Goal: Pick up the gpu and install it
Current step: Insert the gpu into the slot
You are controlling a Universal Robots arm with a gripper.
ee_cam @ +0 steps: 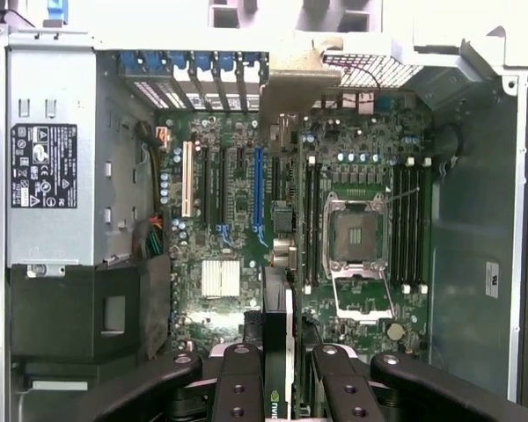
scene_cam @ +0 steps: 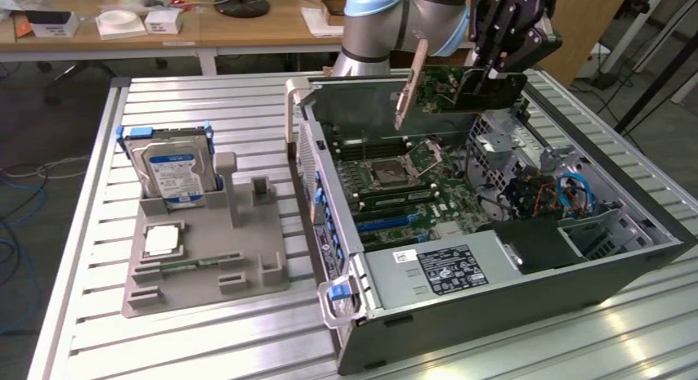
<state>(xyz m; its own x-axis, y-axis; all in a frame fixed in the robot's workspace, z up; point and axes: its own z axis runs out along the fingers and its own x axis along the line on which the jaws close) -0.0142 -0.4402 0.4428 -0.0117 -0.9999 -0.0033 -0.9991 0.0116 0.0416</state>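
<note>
The gpu [scene_cam: 445, 89], a green card with a silver end bracket, hangs on edge above the open computer case [scene_cam: 610, 274]. My gripper [scene_cam: 493, 69] is partly open around its top edge, over the far end of the case. In the wrist view the gpu [ee_cam: 278, 334] appears edge-on between my fingers [ee_cam: 238, 387], with its bracket toward the case's slot openings. Below it lies the motherboard [ee_cam: 238, 229] with a long blue slot [ee_cam: 258, 189] and a white slot [ee_cam: 187, 180]. The card hangs clear of the board.
A grey fixture tray [scene_cam: 208, 274] on the slatted table, at the exterior view's left, holds a hard drive [scene_cam: 175, 172] upright, a CPU [scene_cam: 162, 241] and a RAM stick [scene_cam: 196, 264]. Inside the case are the power supply [scene_cam: 442, 270], an open CPU socket [ee_cam: 356, 233] and a drive cage [scene_cam: 512, 139].
</note>
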